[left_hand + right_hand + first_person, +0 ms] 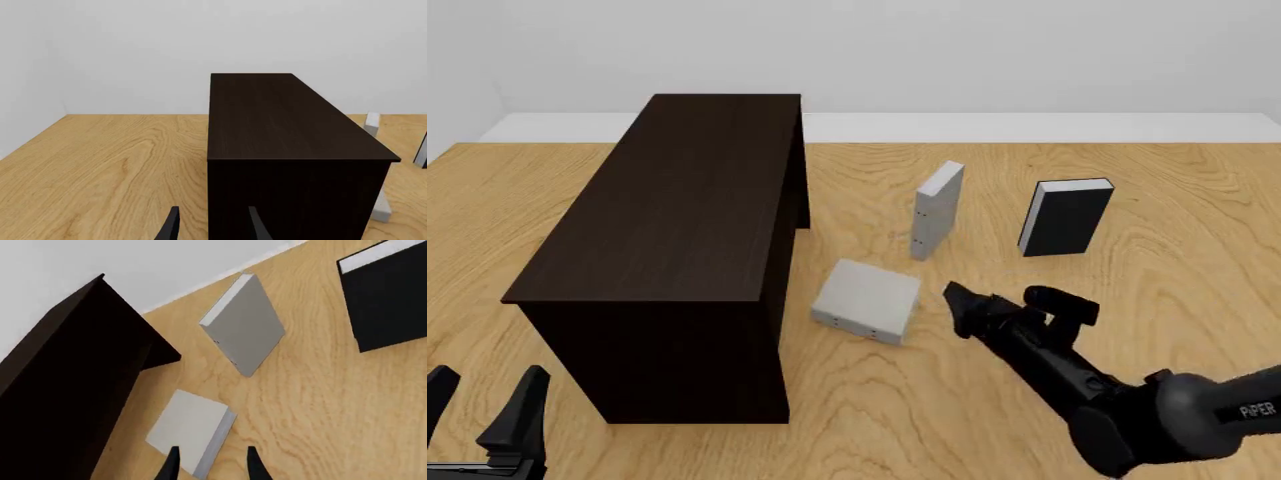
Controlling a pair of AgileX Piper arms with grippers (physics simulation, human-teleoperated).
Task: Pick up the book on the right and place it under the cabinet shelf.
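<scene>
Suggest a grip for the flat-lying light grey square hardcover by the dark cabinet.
Light grey book lies flat, so only its thin edges offer purchase. Probably descend from above with the right gripper, on the side away from the dark brown cabinet.

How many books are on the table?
3. A grey book lies flat beside the cabinet, another grey book stands upright behind it, and a black book stands to the right. The cabinet may hide more.
</scene>
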